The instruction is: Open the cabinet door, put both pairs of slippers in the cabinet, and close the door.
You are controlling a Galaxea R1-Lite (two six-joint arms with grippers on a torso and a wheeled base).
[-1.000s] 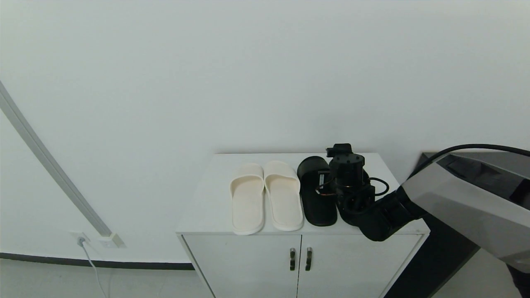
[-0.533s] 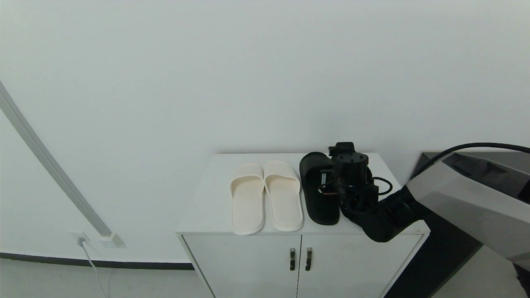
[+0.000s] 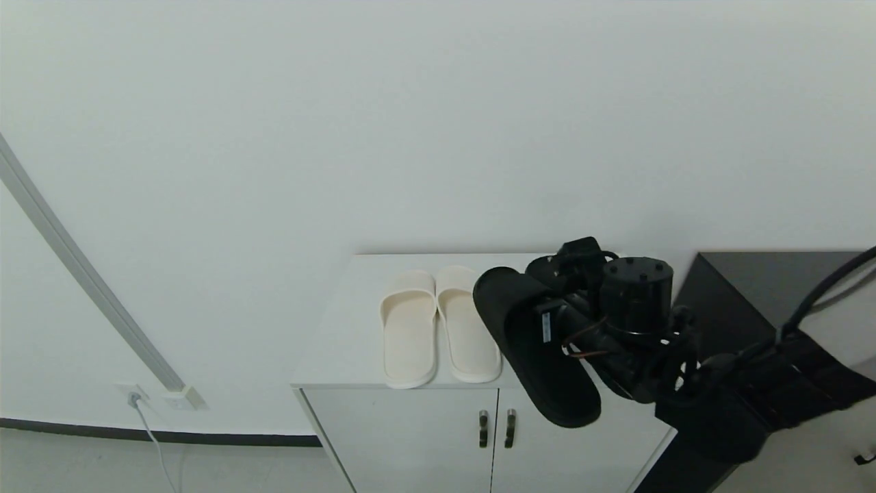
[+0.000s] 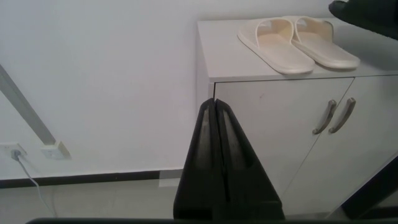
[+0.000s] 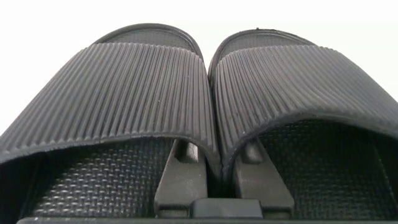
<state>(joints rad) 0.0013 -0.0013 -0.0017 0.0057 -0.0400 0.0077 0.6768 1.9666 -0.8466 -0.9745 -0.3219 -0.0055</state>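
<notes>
Liftoff: your right gripper [image 5: 221, 171], clamped on the black slippers [image 3: 540, 349], has raised them off the cabinet top [image 3: 342, 342]; they hang tilted before the shut cabinet doors [image 3: 410, 438]. Your left gripper [image 4: 216, 155], fingers pressed together and empty, should probably open one.

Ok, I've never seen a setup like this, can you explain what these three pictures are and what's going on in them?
It is a two-armed robot. The wide picture comes from a camera on its head, the other two from cameras on its wrists. A white cabinet, doors shut, has white slippers on top. The right hand grips the black slippers by their straps, holding them in the air; its wrist camera looks straight into them. The left hand is shut and empty.
</notes>
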